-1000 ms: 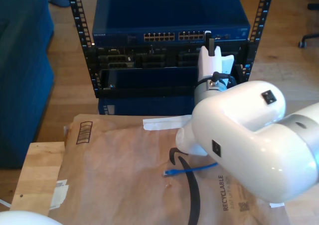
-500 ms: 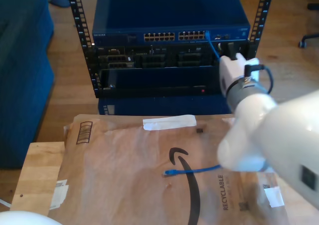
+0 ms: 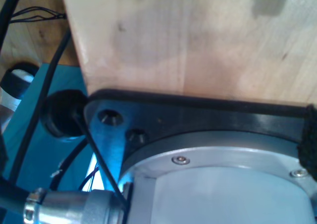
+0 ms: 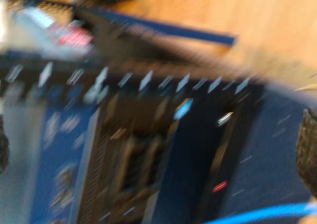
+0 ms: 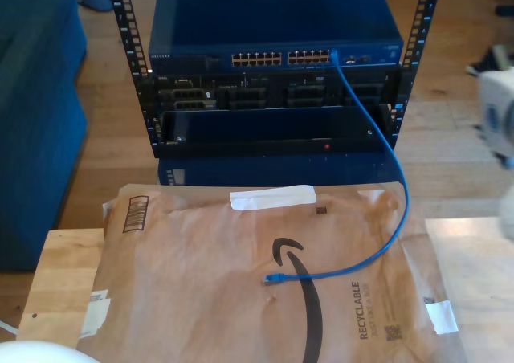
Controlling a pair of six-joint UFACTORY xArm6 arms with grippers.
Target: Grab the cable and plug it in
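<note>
The cable [image 5: 399,186] is thin and bright blue. One end sits in a port at the right end of the network switch's [image 5: 273,26] port row, in the exterior view. From there the cable hangs down and curves back to a loose plug [image 5: 273,279] lying on the brown paper mailer [image 5: 201,267]. A blurred white arm [image 5: 498,98] is at the exterior view's right edge, away from the cable. In the blurred second wrist view, my second gripper [image 4: 154,152] is open with nothing between its fingers, facing the rack, with a stretch of cable [image 4: 262,213] beside it. One dark pad [image 3: 310,140] shows in the first wrist view.
The rack [image 5: 273,98] stands behind the table, with black units under the switch. A pale wooden board [image 5: 60,283] lies under the mailer at the exterior view's left. The first wrist view faces a wooden edge [image 3: 198,35] and a black base plate [image 3: 198,115].
The white arm has swung from the rack's front to the exterior view's right edge. The cable, freed, now hangs from the switch port down to the mailer.
</note>
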